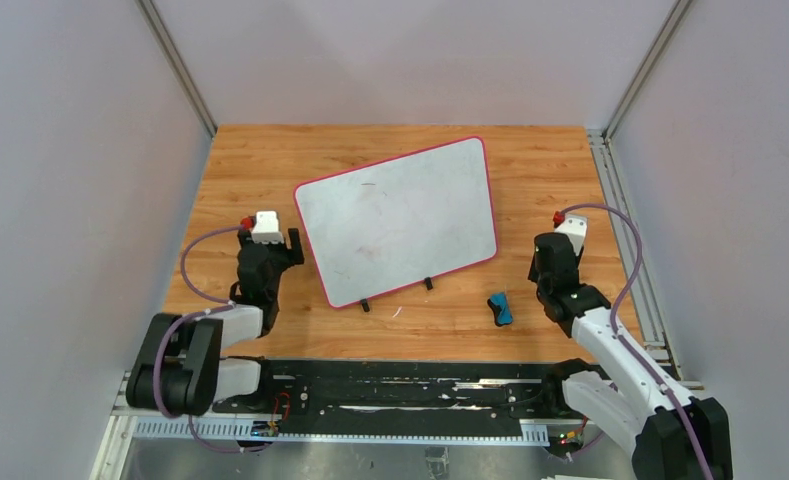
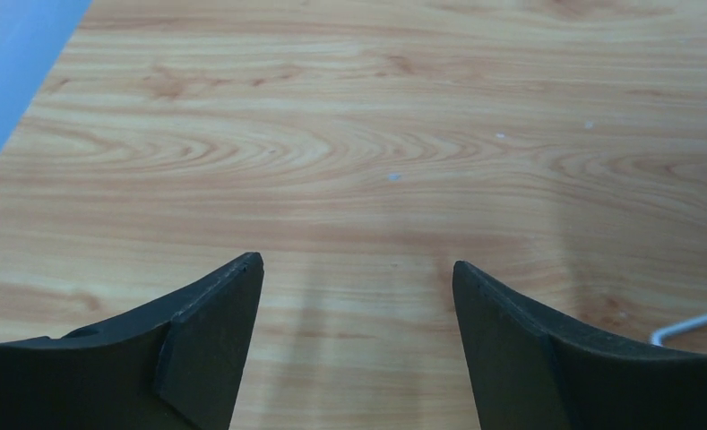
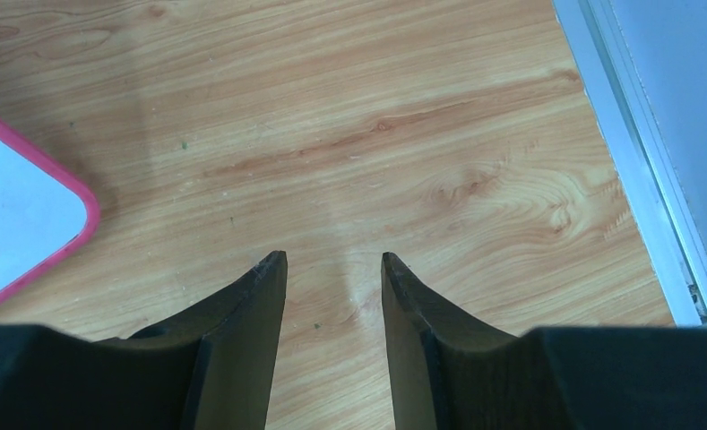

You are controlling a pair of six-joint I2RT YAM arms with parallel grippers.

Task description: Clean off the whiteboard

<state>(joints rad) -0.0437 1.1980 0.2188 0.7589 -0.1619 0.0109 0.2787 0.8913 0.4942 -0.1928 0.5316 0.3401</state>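
On the wooden surface, pink-rimmed white whiteboard centred for both arms; small blue-black eraser ungrasped near right jaws, narrowly parted, empty; left jaws wide, empty.

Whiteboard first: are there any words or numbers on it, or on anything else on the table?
No text can be read in any view.
whiteboard: only a short dark stroke near its far edge and faint smudges; these form no letters or numbers.
blue and black eraser: no label shows; it is too small to tell.
table: bare wood grain in both wrist views, no writing.
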